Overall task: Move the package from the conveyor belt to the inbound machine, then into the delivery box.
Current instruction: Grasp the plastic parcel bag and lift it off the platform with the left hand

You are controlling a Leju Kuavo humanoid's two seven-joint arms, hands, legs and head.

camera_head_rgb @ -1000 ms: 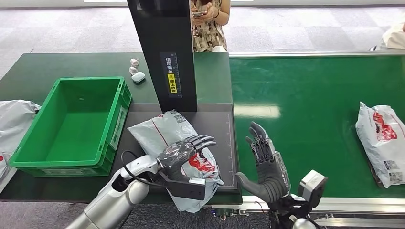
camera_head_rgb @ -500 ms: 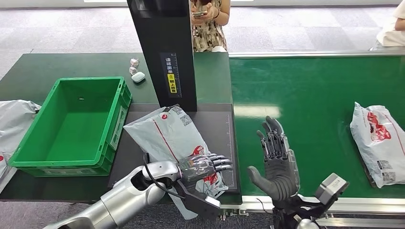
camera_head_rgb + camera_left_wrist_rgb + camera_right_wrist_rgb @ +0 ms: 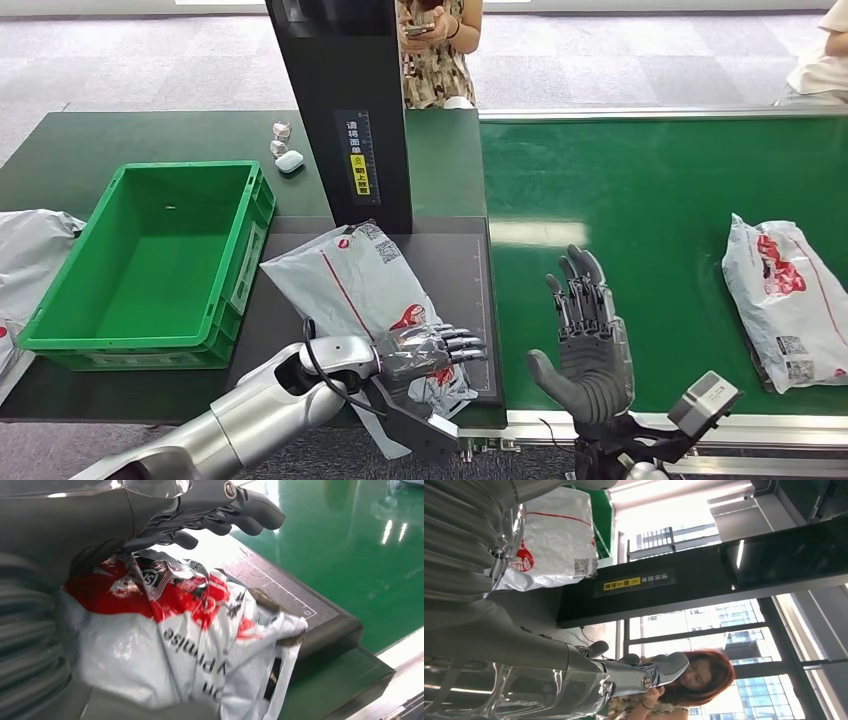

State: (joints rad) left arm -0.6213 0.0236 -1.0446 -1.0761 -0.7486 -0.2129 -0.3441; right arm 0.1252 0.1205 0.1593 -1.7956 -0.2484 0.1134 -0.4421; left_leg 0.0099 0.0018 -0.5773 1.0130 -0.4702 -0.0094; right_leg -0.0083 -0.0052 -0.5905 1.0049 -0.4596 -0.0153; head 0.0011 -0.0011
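Two hands: both robot hands are low at the front, one on each side of the edge where the dark plate meets the belt.
Left hand (image 3: pixel 425 350): it lies flat on top of the near end of the package, fingers out straight and close together. I cannot tell if the thumb is under the bag, so I cannot tell if it has hold of it.
Right hand (image 3: pixel 590 345): it stands up over the near edge of the conveyor belt (image 3: pixel 660 200), palm toward the package, fingers close together, thumb held out, and holding nothing.
Package (image 3: pixel 355 285): a grey plastic mail bag with red print, lying slanted on the dark plate of the inbound machine (image 3: pixel 345 110), its near end hanging over the front edge.
Delivery box (image 3: pixel 60 335): a green crate just left of the plate, with nothing in it that I can see.
Second package (image 3: pixel 790 300): the same kind of bag, on the belt far to the right.
Small things (image 3: pixel 285 145): little white and silver bits on the table behind the crate.
Person (image 3: pixel 440 50): stands behind the machine holding a phone.
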